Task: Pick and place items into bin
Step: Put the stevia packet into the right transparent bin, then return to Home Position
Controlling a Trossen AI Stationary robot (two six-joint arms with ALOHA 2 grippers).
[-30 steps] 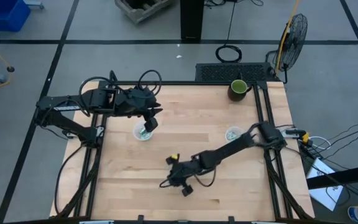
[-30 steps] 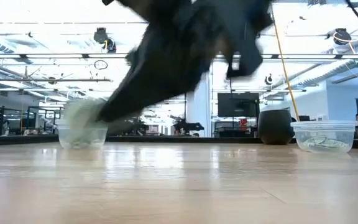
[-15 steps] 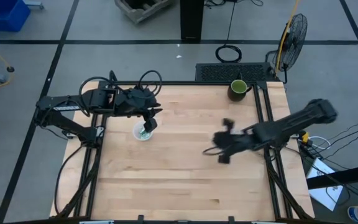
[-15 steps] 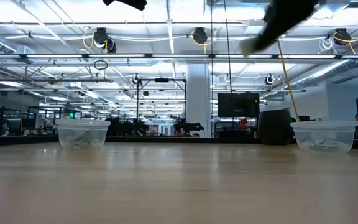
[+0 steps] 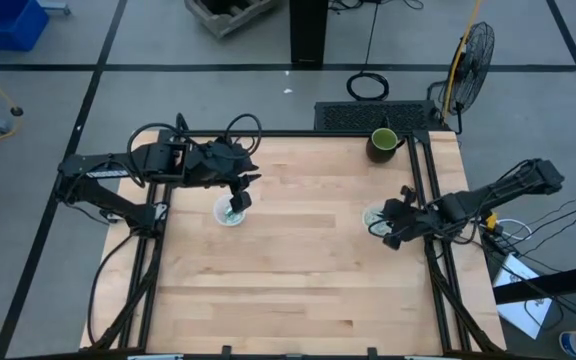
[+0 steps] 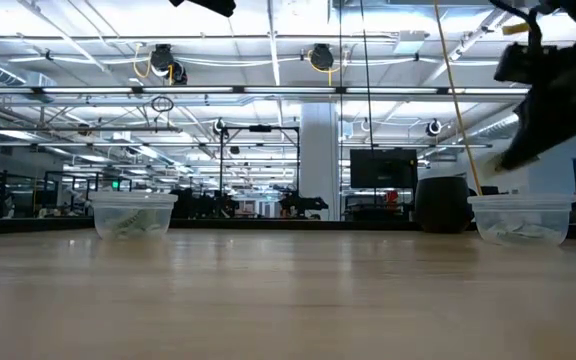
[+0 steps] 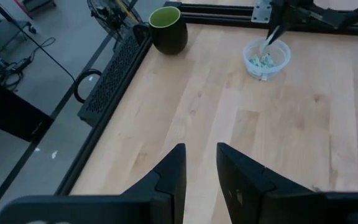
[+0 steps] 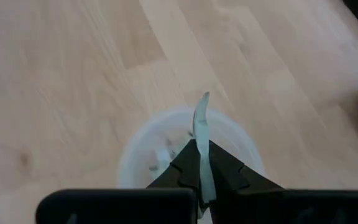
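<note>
My right gripper point(image 8: 202, 163) is shut on a small pale green-and-white packet point(image 8: 201, 121). It hangs over the clear plastic cup point(image 8: 143, 155) at the table's right side, which holds several such packets point(image 5: 374, 214). In the low view this gripper point(image 6: 528, 150) is just above the cup point(image 6: 521, 218). My left gripper point(image 5: 239, 200) hovers over a second clear cup point(image 5: 230, 213) at the left. Its fingers point(image 7: 174, 171) are slightly apart and empty. My right gripper pinches the packet's near end point(image 8: 204, 152) between its two fingertips. The rest of the packet sticks out past the tips, edge-on. The fingers slant down from the table's right side. The packet is lifted clear, above the cup's mouth.
A dark green mug point(image 5: 383, 142) stands at the far right corner and also shows in the left wrist view point(image 7: 168, 28). A black frame rail point(image 5: 420, 175) runs along the table's right edge. Bare wood lies between the two cups point(image 5: 308, 240).
My right gripper has risen from low over the table's near middle. It has swung toward the right edge and now hangs over the right cup.
</note>
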